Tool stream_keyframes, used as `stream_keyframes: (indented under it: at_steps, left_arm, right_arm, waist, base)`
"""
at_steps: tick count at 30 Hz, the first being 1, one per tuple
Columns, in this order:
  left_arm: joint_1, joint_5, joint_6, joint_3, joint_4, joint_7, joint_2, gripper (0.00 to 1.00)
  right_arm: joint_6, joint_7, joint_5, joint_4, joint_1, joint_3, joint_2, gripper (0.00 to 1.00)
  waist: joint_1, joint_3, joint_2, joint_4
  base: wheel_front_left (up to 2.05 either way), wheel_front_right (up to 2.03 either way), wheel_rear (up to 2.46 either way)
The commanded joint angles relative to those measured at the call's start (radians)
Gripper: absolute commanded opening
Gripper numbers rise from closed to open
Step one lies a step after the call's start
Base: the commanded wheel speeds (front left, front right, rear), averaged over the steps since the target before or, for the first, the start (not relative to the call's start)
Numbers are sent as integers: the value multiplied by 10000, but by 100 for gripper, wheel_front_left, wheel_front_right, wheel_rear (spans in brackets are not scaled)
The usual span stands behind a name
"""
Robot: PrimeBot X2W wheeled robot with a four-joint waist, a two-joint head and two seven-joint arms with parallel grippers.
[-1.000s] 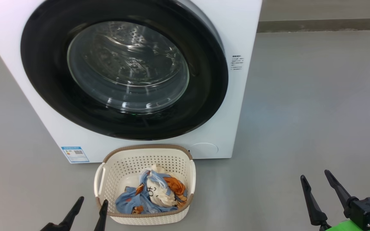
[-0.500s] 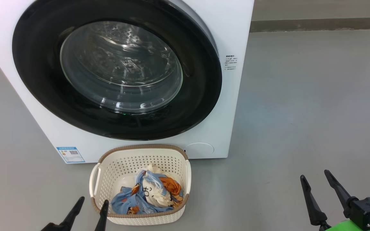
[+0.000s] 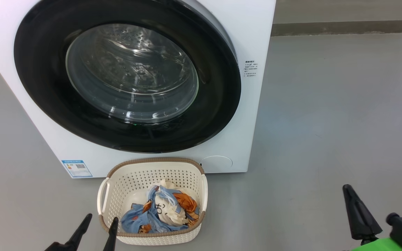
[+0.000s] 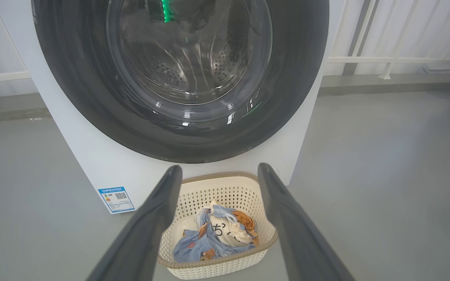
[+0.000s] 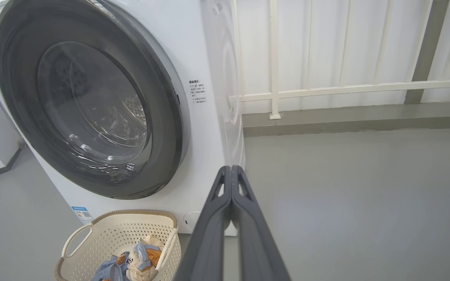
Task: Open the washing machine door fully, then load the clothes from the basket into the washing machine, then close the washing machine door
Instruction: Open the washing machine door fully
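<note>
Though spread moments ago, the right gripper's (image 5: 231, 171) fingers are now pressed together, empty; the left gripper's (image 4: 219, 169) are spread. Opening the shut washing machine door (image 3: 127, 76), upper left, is judged next.

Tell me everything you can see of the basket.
The basket is small, rectangular, cream plastic with perforated walls, a brown woven-look rim and a loop handle on each short side. It stands upright on the grey floor close in front of the washing machine and holds the clothes, a blue, orange and cream bundle.

Illegible print on washing machine (image 3: 257, 35) label (image 3: 76, 168)
</note>
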Motion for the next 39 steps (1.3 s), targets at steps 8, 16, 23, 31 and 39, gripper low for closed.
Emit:
stream_keyframes:
  at_steps: [8,16,23,31,39]
  left_arm:
    - [-182,-172,-23,404,-332,-67,46,100]
    - [27,-267,-23,479,-455,-67,-59,100]
    - [146,-331,-23,343,-553,-67,-121,100]
    - [417,-423,-23,140,-621,-67,-153,100]
    - [581,-466,-23,-123,-655,-67,-158,100]
  right_arm:
    - [90,-122,3029,67,-310,-784,562,0]
    - [90,-122,8100,956,-773,-1679,752,0]
    - [90,117,11422,1714,-1327,-1855,-120,0]
    - [90,1348,13573,2084,-2104,-2620,-1108,0]
    - [90,2802,14269,2206,-2855,-3007,-1600,0]
  waist:
    - [-1,6,-1,10]
    - [-1,25,-1,78]
    - [-1,168,-1,244]
    - [-1,500,-1,413]
    - [-1,1058,-1,540]
  base:
    - [0,0,0]
    - [0,0,0]
    - [0,0,0]
    - [0,0,0]
    - [0,0,0]
